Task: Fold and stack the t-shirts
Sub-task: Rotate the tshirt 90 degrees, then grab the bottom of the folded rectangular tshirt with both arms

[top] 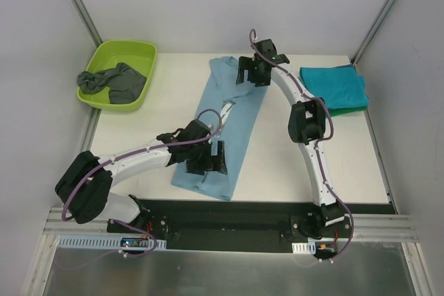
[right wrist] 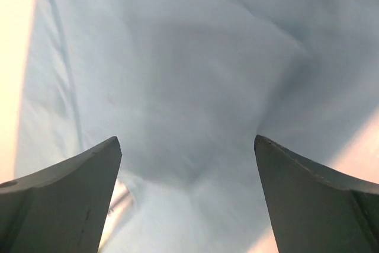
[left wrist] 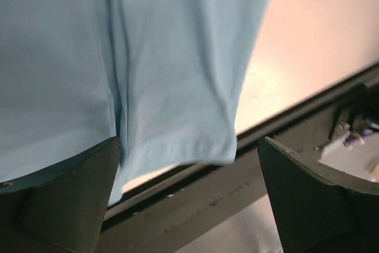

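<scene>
- A light blue soft cloth t-shirt (left wrist: pixel 148 57) is seen spread on the pale desk (left wrist: pixel 320 28), creased lengthwise.
- Its hem is laid near a black edge strip (left wrist: pixel 278 131).
- The left gripper (left wrist: pixel 189 146) is shown with dark jaws wide apart.

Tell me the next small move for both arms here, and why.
Probably lower the left gripper and close it on the near hem of the light blue t-shirt. The shirt lies as a long narrow strip, the hem sits below that open gripper, and the right gripper hangs open over the far end, so a crosswise fold seems due.
</scene>
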Controlling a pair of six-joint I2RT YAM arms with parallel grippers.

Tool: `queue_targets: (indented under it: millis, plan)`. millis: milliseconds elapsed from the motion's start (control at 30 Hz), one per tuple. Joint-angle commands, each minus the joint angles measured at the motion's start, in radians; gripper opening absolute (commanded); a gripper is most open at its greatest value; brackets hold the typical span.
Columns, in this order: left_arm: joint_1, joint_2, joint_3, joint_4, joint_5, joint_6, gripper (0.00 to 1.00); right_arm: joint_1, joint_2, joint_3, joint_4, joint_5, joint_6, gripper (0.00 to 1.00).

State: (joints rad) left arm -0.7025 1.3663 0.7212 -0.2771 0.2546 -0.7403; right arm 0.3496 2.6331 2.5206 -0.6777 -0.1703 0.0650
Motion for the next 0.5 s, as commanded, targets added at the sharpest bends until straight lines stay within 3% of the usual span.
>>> queue_targets:
  millis: [0, 33, 100, 267, 367, 467]
  plan:
    - [-0.103, -0.013, 0.147, -0.051, -0.012, 0.044, 0.99, -0.004, -0.219, -0.197, 0.135, -0.02, -0.172, 0.96]
    - [-0.106, -0.025, 0.15, -0.053, -0.02, 0.05, 0.99, -0.001, -0.289, -0.295, 0.233, -0.021, -0.18, 0.96]
    - [-0.104, -0.07, 0.146, -0.062, -0.072, 0.053, 0.99, 0.006, -0.389, -0.362, 0.245, -0.06, -0.235, 0.96]
    - [-0.1, -0.2, 0.1, -0.118, -0.224, 0.039, 0.99, 0.067, -0.536, -0.425, 0.024, 0.046, -0.398, 0.96]
    - [-0.056, -0.268, 0.035, -0.18, -0.281, -0.001, 0.99, 0.129, -0.689, -0.676, 0.015, 0.136, -0.404, 0.96]
    - [0.038, -0.324, -0.058, -0.195, -0.23, -0.01, 0.99, 0.196, -0.888, -1.014, 0.072, 0.187, -0.302, 0.96]
